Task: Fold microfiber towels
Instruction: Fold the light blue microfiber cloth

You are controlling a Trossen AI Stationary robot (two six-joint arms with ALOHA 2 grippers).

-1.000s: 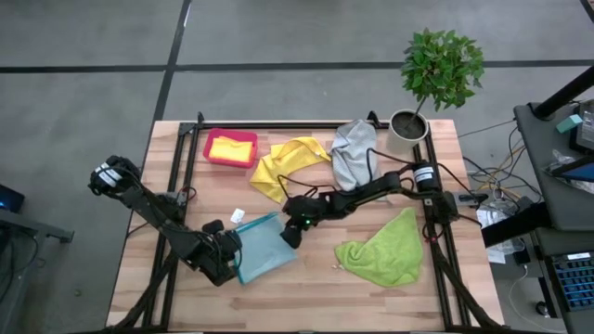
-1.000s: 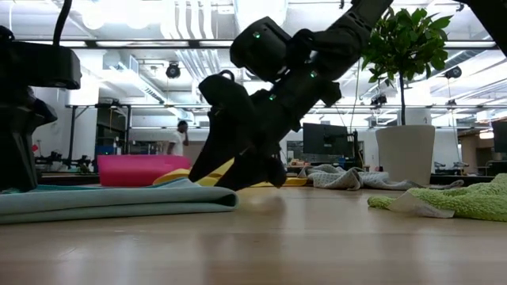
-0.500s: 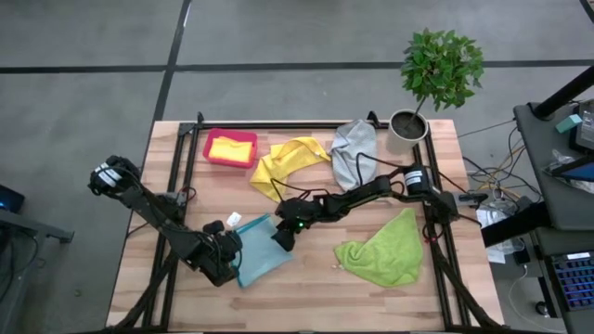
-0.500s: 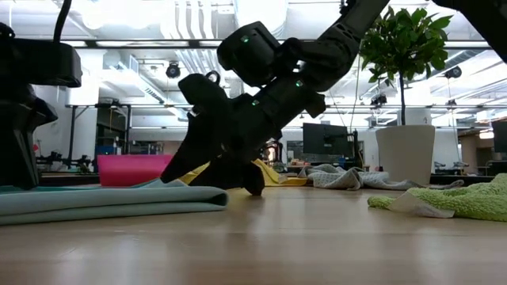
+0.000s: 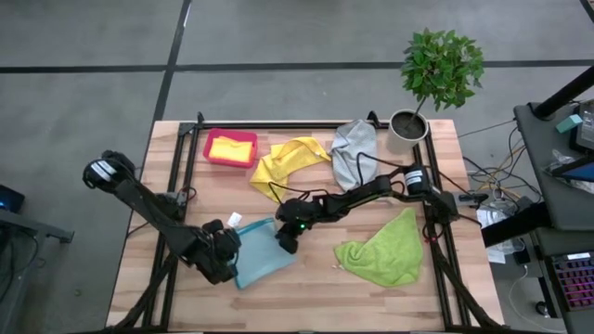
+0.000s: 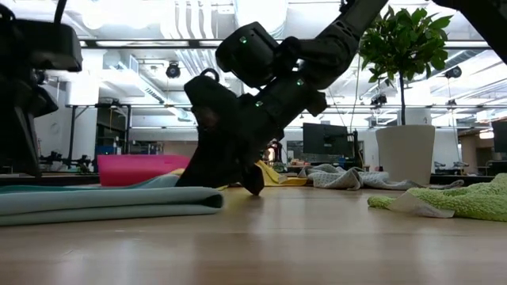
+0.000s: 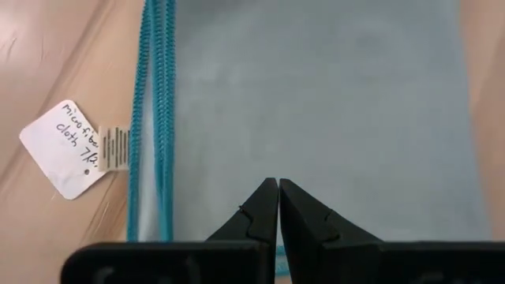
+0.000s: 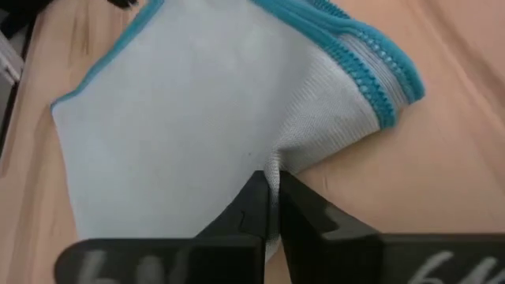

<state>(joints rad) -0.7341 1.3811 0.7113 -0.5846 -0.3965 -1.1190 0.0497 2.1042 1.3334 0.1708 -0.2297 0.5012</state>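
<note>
your right gripper [image 5: 285,243] is pinched shut on the blue towel [image 5: 260,250] at the edge nearest the table's middle, the cloth puckering between its closed fingers [image 8: 254,207] in the right wrist view. your left gripper [image 5: 225,252] sits at the towel's opposite edge, its fingers [image 7: 264,211] pressed together over the flat cloth; you cannot tell from the pictures whether any fabric is caught between them. the blue towel lies folded on the table [image 5: 306,288], near its front left, with a white tag [image 7: 72,147] lying beside its teal-stitched hem. in the low view the towel [image 6: 111,202] rests flat on the wood with the right arm bent over its end. a yellow towel [image 5: 283,165] and a grey towel [image 5: 353,153] lie crumpled at the back, the green towel [image 5: 382,250] on the right. another yellow cloth [image 5: 231,148] sits in the pink bin [image 5: 209,139] at the back left. a potted plant [image 5: 436,79] stands at the back right corner.
</note>
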